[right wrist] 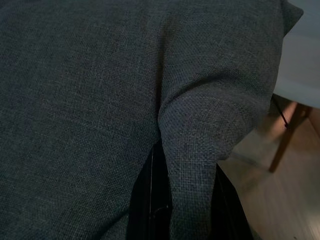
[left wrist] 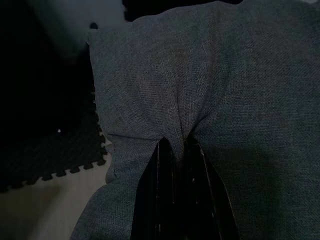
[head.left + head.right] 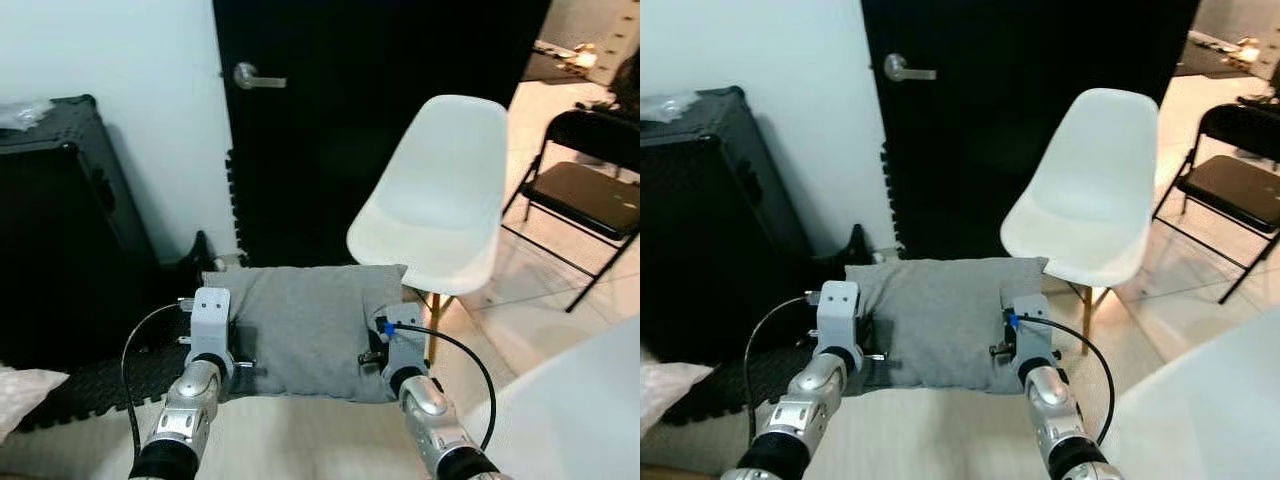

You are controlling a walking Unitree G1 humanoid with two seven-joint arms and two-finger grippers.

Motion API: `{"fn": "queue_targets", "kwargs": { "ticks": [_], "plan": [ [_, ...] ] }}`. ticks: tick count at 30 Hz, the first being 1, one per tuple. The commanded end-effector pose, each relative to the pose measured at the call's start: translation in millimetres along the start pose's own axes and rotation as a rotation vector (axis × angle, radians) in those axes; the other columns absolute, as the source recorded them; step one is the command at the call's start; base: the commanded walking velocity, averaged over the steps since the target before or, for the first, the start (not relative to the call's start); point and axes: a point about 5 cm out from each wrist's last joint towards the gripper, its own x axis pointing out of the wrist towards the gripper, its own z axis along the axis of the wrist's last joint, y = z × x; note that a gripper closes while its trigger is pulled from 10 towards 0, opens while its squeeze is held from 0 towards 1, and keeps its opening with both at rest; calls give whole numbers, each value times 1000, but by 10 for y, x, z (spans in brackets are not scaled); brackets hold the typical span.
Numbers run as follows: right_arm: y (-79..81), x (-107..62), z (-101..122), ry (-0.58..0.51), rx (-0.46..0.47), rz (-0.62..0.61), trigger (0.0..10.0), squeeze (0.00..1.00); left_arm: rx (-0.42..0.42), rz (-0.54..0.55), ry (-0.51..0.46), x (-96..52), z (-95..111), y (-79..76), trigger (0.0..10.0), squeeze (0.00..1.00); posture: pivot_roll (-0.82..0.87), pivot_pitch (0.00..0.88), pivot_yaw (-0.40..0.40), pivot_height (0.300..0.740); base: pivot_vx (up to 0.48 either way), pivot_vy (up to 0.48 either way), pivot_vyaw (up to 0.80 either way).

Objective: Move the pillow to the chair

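White wall (image 3: 130,120) w/ black door (image 3: 370,110), silver lever handle (image 3: 250,76). Black case (image 3: 60,230) at left. Black foam mat (image 3: 90,385) on floor. Black folding chair (image 3: 590,190) at right, on pale tiles (image 3: 545,265), brightly lit.

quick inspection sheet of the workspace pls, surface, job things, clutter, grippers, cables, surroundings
surface: pale floor below the arms, with dark puzzle-edged mat on the robot's left
job's things: grey pillow held up between both arms, in front of the white chair; chair seat bare
clutter: pale cushion corner at the far left edge; clear plastic on top of the black case
grippers: left gripper pinches a fold of the pillow's left side; right gripper is clamped on its right edge
cables: black cable loops by the left wrist, another by the right wrist
surroundings: black door with silver handle, white wall, black folding chair at right
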Motion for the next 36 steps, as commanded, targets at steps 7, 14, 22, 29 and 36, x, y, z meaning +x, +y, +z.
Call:
{"fn": "queue_targets", "kwargs": {
  "ticks": [7,14,22,29,36],
  "plan": [
    [19,21,27,-3,-12,14,10000,0,-11,-12,-80,-11,118,13,10000,0,96,30,5,731,345,0,0],
    [17,26,33,0,-19,16,10000,0,-20,-9,-76,-19,108,17,10000,0,93,34,2,731,399,0,0],
    [-19,17,13,9,-1,-3,10000,0,-18,-13,-76,-24,108,12,10000,0,101,22,7,731,400,0,0],
    [12,20,8,10,5,-1,10000,0,-5,-20,-78,-21,120,40,10000,0,100,8,15,731,397,0,0],
    [7,12,-8,13,6,-3,10000,0,7,-33,-81,-10,139,16,10000,0,96,0,20,731,395,0,-320]
  ]
}}
